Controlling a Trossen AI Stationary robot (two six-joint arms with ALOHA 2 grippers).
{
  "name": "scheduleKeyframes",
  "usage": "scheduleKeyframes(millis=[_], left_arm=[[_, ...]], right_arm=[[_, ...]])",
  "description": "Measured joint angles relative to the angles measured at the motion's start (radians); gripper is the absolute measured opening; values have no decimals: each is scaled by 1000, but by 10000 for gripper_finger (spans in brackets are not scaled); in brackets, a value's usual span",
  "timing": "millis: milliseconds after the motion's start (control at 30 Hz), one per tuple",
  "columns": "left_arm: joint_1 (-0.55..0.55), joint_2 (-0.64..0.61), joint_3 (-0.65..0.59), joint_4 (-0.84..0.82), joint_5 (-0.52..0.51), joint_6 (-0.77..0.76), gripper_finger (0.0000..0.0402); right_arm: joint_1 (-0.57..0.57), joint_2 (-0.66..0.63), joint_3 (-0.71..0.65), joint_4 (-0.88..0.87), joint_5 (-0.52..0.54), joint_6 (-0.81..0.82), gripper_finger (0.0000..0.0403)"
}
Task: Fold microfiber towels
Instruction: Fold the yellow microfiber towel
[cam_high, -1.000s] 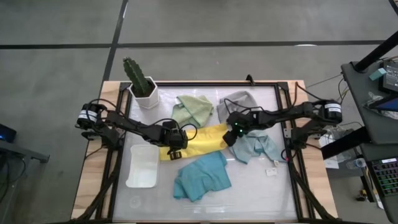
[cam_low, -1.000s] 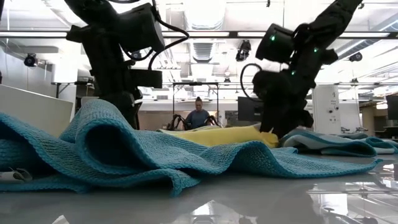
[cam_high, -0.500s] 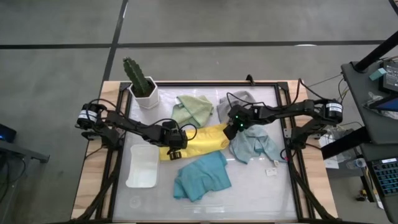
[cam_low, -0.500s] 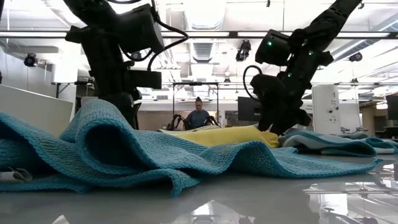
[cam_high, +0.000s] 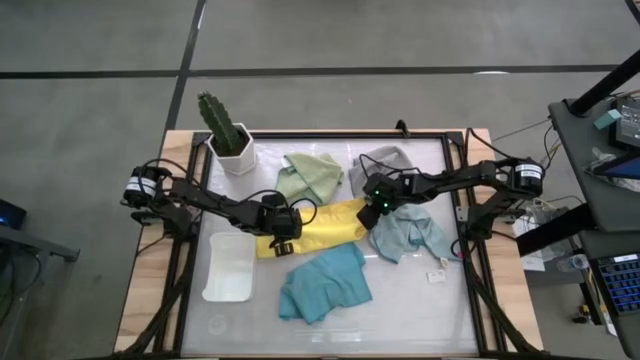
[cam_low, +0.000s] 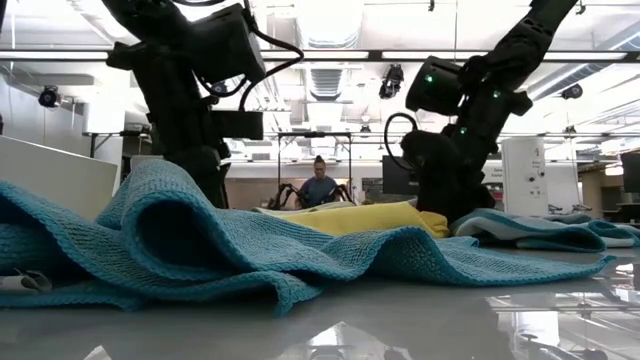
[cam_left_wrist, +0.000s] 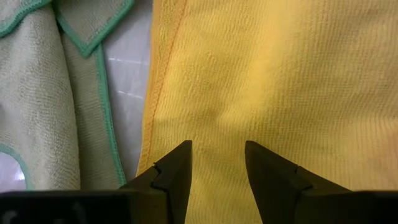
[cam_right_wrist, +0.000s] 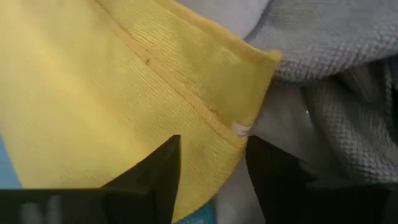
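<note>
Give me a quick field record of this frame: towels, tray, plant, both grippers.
yellow towel: table centre, half folded, a gripper at each end
green towel: crumpled, behind the yellow one
grey towel: crumpled, far side, just right of centre
pale blue towel: right of the yellow one
teal towel: rumpled, near edge
tray: left, white
cactus: far left corner, white pot
left gripper: open, over the yellow towel
right gripper: open, at the yellow towel's corner
</note>
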Motion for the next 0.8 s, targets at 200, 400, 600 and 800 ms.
scheduleKeyframes(millis=[200,400,600,800], left_arm=[[0,0,1,0,-8,0,134],[0,0,-2,-2,-10,0,134],[0,0,-4,-5,-10,0,134],[0,-5,10,-29,-10,35,134]], right_arm=[[0,-1,0,1,0,-14,81],[0,-12,2,-12,-4,-39,16],[0,-65,4,-57,-3,-45,9],[0,-133,4,-109,1,-55,9]])
